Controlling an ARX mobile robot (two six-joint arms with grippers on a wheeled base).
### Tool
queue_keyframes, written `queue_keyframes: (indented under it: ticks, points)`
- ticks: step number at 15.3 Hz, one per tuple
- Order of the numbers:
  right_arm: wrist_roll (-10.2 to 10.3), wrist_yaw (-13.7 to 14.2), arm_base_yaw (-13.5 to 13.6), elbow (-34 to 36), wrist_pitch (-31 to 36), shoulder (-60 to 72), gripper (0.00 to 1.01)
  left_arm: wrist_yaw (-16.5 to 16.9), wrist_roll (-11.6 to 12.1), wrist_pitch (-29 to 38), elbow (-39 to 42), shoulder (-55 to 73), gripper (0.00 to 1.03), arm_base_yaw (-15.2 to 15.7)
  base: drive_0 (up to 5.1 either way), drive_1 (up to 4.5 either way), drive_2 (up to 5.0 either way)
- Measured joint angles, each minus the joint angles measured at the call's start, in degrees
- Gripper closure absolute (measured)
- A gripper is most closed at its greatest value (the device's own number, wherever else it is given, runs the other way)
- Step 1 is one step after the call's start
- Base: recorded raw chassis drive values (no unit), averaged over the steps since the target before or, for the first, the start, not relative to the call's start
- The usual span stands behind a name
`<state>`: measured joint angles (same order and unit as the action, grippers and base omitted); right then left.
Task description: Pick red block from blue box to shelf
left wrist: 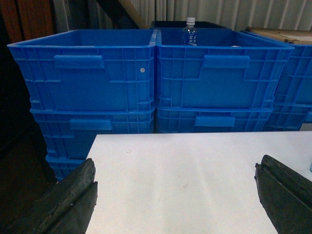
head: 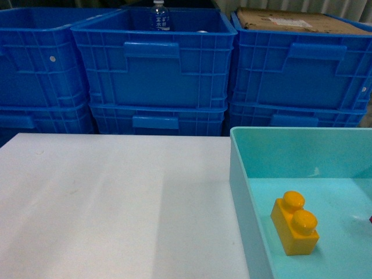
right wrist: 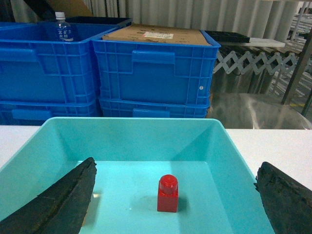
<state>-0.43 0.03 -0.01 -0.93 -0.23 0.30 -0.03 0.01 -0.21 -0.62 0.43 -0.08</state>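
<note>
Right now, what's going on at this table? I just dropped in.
Nothing is gripped yet. The right gripper is open and hangs over the blue box, with the red block standing upright on the box floor between its fingers. A yellow two-stud brick also lies in that box. The left gripper is open too, over the bare white table, holding nothing. Stacked blue crates stand behind the table.

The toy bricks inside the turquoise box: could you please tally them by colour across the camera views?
Red: 1, the red block, standing in the blue box
Yellow: 1, the two-stud yellow brick
Total: 2
</note>
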Motion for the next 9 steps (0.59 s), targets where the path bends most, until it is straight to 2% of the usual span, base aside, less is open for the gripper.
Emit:
queue_keyframes:
  ticks: [9]
  points:
    - [0.0,0.0,0.0,0.0,0.0,0.0,0.03,0.0,0.0,0.0,0.0,0.0,0.05,0.0,0.0,0.00,0.0]
